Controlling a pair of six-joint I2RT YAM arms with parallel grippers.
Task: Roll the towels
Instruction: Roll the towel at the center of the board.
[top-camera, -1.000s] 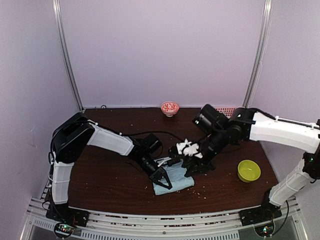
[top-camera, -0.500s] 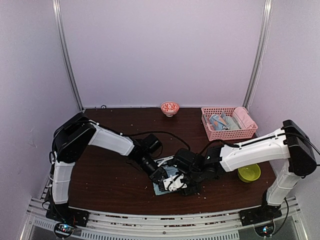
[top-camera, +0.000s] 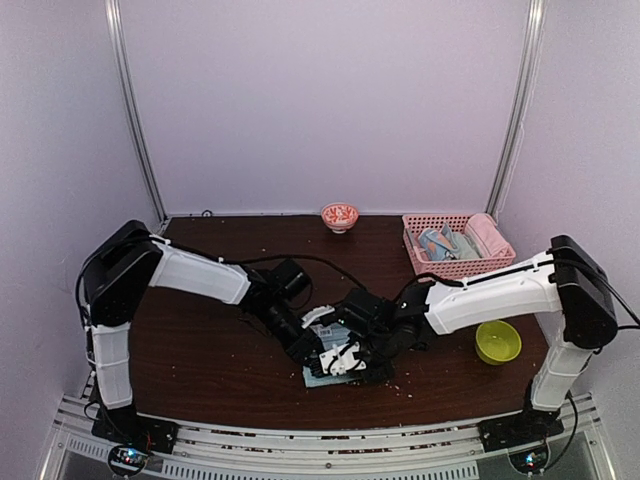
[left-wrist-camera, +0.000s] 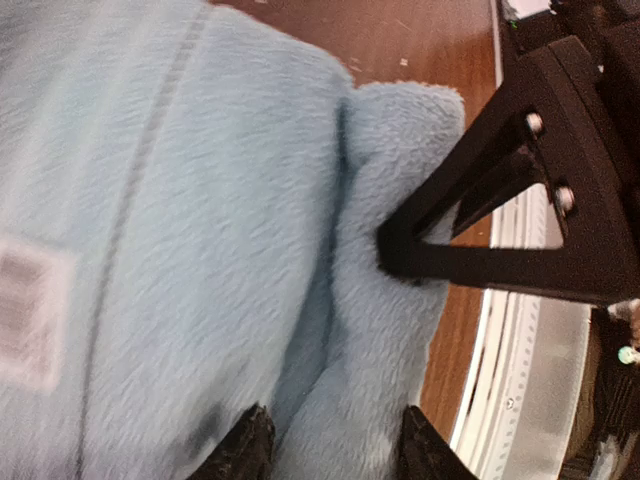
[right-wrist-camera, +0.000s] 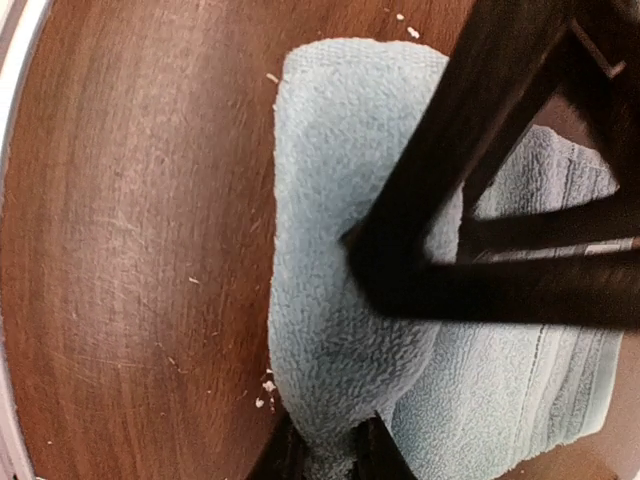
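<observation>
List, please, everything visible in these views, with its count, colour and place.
towel: one, light blue, near middle of the table, one edge folded over
basket: one, pink, far right, holding blue and pink cloths
small bowl: one, red and white, far edge, centre
green bowl: one, lime, right side
table: one, dark brown
left gripper: one, black, fingers apart around a towel fold
right gripper: one, black, pinching the towel's edge

Left arm (top-camera: 200, 277), right arm (top-camera: 480, 297) crowding towel (top-camera: 315, 379)
</observation>
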